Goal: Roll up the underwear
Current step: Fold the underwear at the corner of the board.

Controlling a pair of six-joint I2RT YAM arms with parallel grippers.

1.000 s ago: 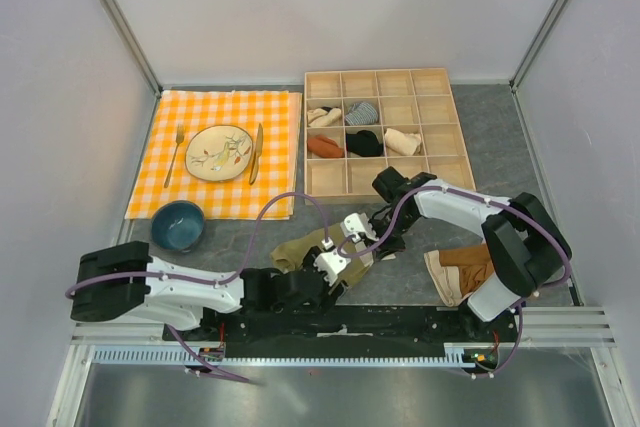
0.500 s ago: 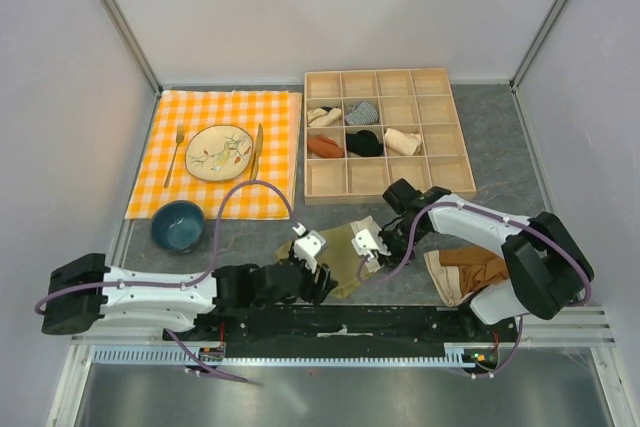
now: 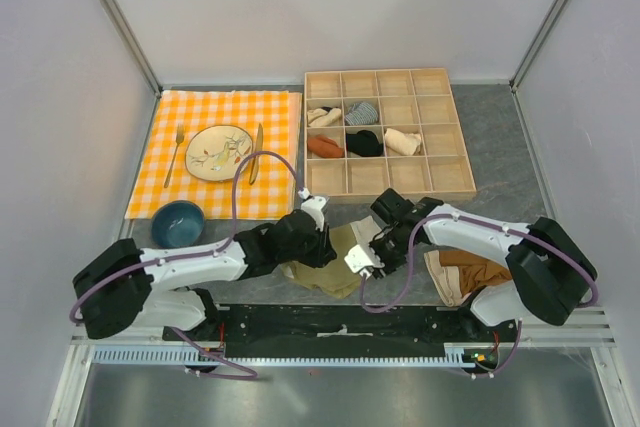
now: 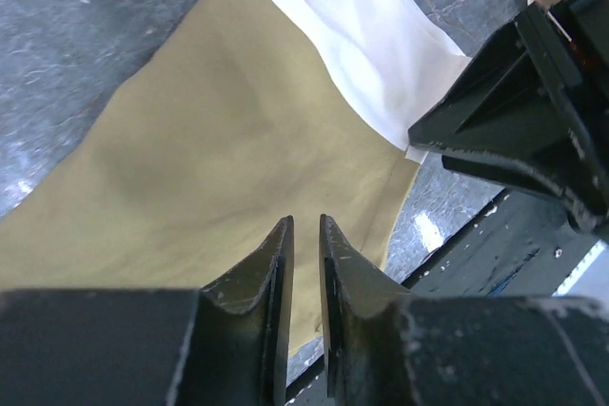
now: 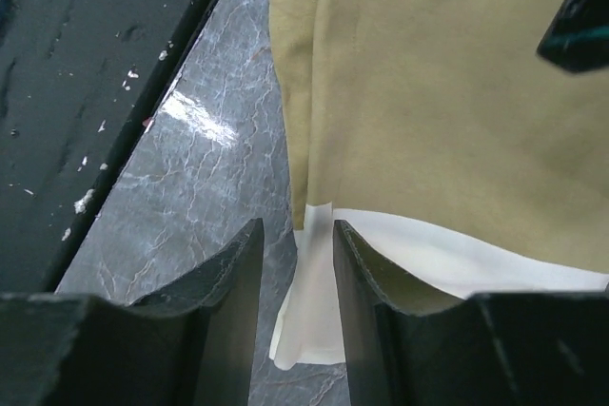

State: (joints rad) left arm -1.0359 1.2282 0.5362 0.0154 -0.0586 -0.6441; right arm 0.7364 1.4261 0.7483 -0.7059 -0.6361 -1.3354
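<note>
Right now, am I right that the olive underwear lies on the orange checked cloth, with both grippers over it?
Not quite: the underwear lies on the grey table, not the checked cloth, as the top view shows; the left gripper and right gripper are over it.

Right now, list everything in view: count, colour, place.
underwear: one, olive with cream waistband, front centre
garment pile: one, tan and rust, front right
tray: one, pale wood, gridded, back right
rolls: five, cream, grey, rust, black, cream, in tray's middle cells
placemat: one, orange-white check, back left
plate: one, cream, on placemat
fork: one, brassy, left of plate
knife: one, brassy, right of plate
bowl: one, blue, at placemat's near edge
table: one, grey
arms: two, white-black, near edge
left gripper: one, black, over underwear's olive part
right gripper: one, black, jaws apart over waistband
</note>
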